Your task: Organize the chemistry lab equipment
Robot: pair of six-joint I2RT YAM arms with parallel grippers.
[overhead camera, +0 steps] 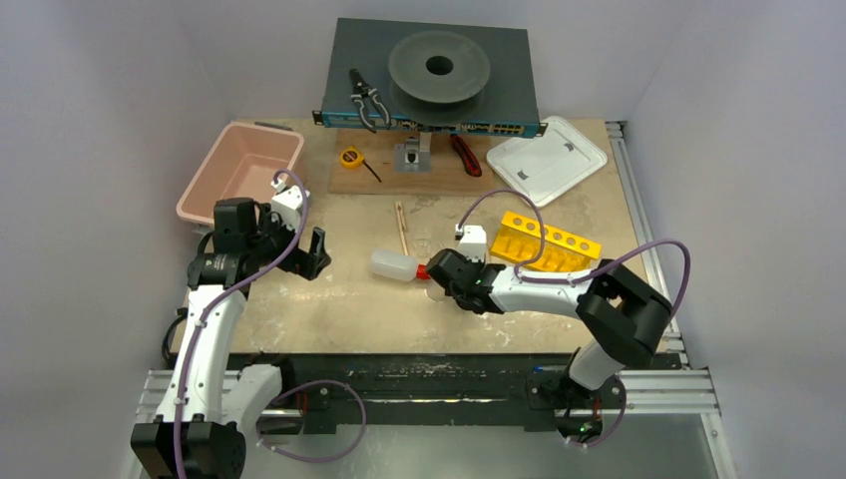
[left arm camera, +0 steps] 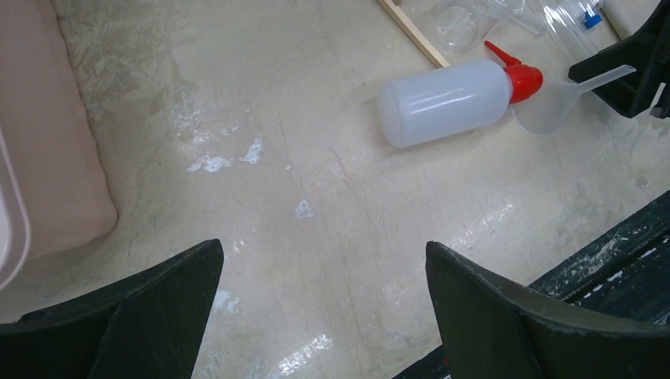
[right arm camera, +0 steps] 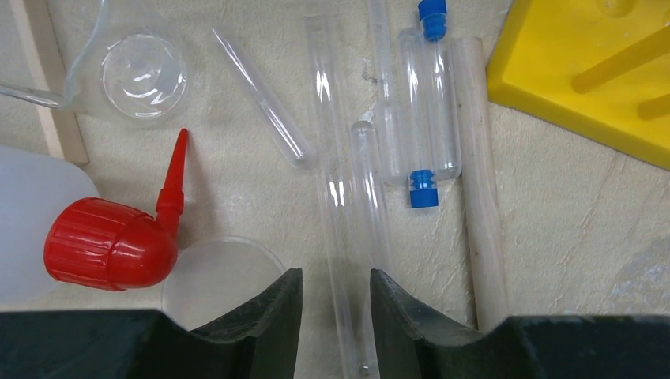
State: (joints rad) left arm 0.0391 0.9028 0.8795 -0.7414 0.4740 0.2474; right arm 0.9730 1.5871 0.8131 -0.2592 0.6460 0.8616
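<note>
Thin clear tube (right arm camera: 336,197) flat on the table, running lengthwise between the narrowed jaws of the right gripper (right arm camera: 336,276).

Probably light, stiff, slick and breakable, and apt to roll: best pinched gently across its width, near mid-length. No grip visible, with a gap at the left finger. Shorter tube (right arm camera: 370,197) just right of it, blue-capped tubes (right arm camera: 430,118) and wooden stick (right arm camera: 482,197) further right. Clear funnel (right arm camera: 217,276) and squeeze bottle (right arm camera: 103,245) left of the fingers. Left gripper (left arm camera: 324,292) spread wide, holding nothing, bottle ahead to its right.
</note>
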